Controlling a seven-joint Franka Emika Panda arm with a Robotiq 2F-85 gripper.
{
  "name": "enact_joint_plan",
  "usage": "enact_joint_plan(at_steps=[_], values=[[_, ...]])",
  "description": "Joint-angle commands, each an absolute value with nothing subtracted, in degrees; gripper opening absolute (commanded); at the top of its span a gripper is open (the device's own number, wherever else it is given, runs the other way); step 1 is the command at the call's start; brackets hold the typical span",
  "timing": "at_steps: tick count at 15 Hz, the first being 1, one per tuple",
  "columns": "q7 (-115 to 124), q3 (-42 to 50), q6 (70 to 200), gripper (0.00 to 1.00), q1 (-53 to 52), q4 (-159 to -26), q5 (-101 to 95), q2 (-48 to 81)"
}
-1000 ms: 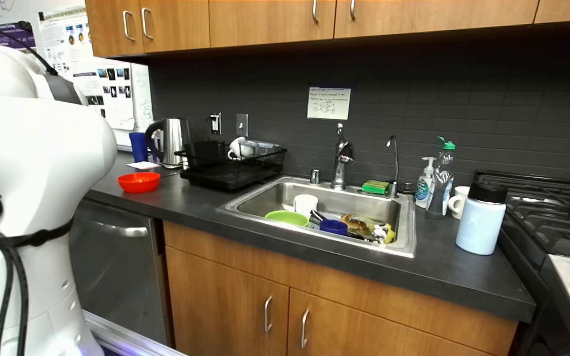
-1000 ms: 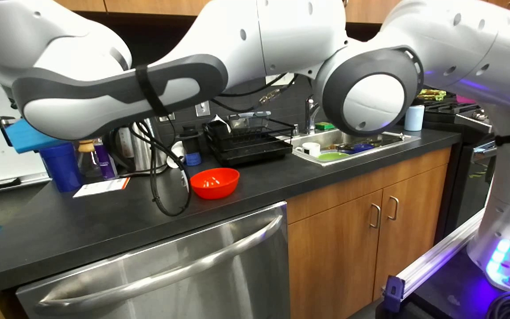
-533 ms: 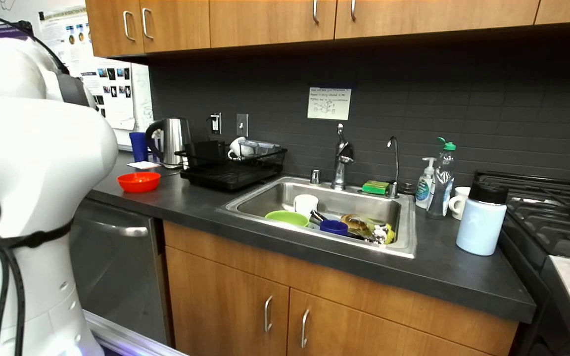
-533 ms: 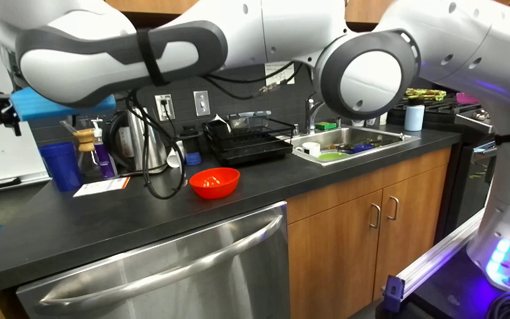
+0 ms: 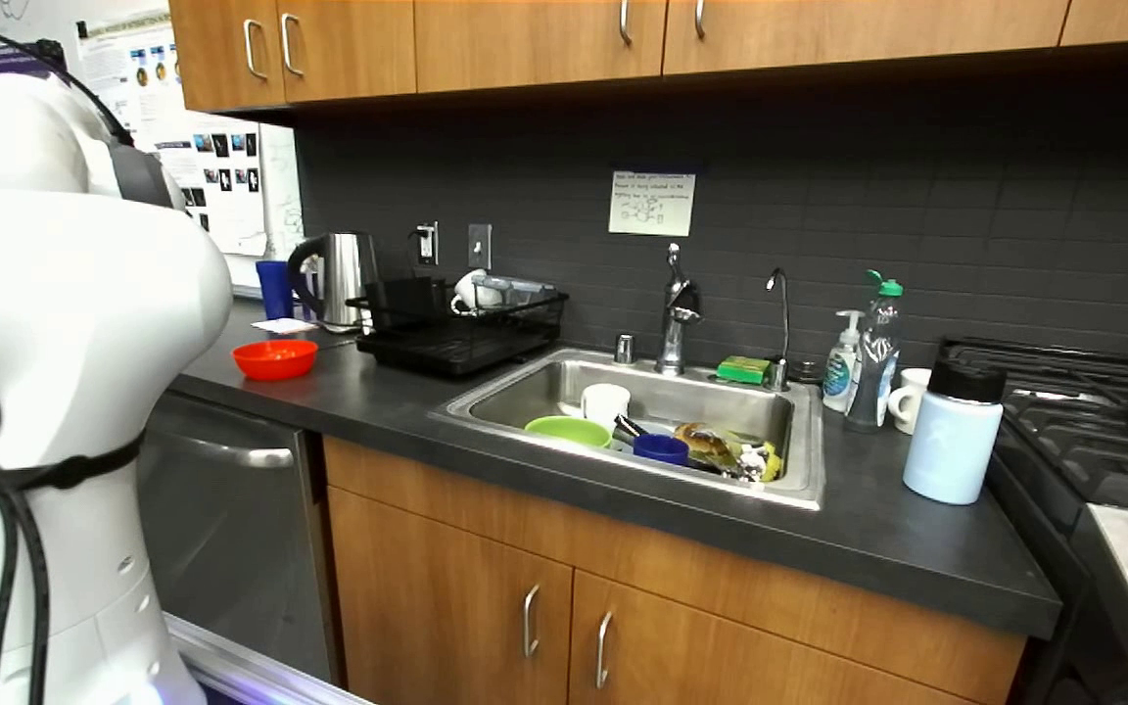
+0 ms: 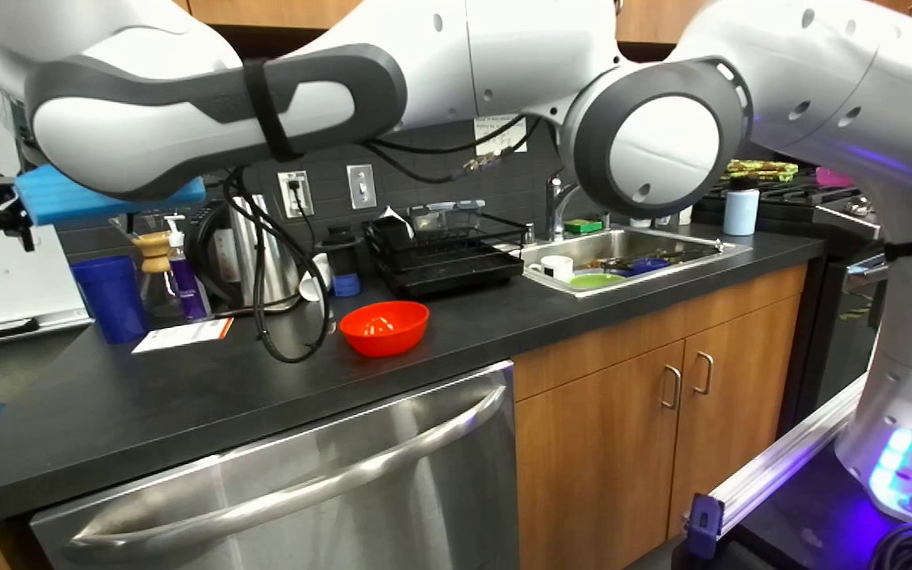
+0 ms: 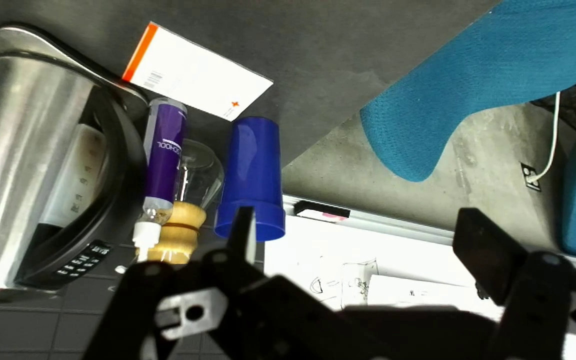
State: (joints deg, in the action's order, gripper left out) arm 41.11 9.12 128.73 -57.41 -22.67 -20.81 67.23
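My gripper [image 7: 358, 215] is open, with nothing between its fingers. In the wrist view the left finger overlaps the rim of a blue cup [image 7: 255, 165]; in an exterior view the arm's blue-wrapped wrist part [image 6: 108, 194] is above this cup [image 6: 110, 301], apart from it. The fingers are hidden in one exterior view and partly visible in the other. Near the cup are a purple-labelled pump bottle [image 7: 167, 150], a glass coffee maker with a wooden collar [image 7: 180, 227], a steel kettle [image 7: 23, 160] and a white card with an orange edge [image 7: 200, 75]. A red bowl [image 6: 385, 331] stands on the counter.
A black dish rack [image 6: 448, 253] stands between the bowl and the sink [image 5: 804, 470], which holds a white mug, a green bowl and other dishes. A whiteboard [image 7: 308, 255] is behind the counter's end. A blue chair [image 7: 463, 75] is beyond the counter edge. Cabinets [image 5: 525, 44] hang above.
Over the second the arm's wrist end has risen, uncovering the wall outlets and the pump bottle. In the last half second it has sunk slightly. The counter objects have not moved.
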Motion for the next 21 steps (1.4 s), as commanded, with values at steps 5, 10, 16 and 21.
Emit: enact_joint_plan(at_steps=[5, 10, 16, 21], values=[[42.7, 13.3, 127.2, 1.00, -56.5, -23.3, -24.2, 67.2], [44.0, 15.6, 125.8, 1.00, -55.6, -22.7, -24.9, 67.6], [45.0, 17.1, 126.2, 1.00, -56.1, -23.5, -25.1, 67.7], [46.7, 18.8, 126.3, 1.00, -56.8, -24.1, -25.7, 67.9]])
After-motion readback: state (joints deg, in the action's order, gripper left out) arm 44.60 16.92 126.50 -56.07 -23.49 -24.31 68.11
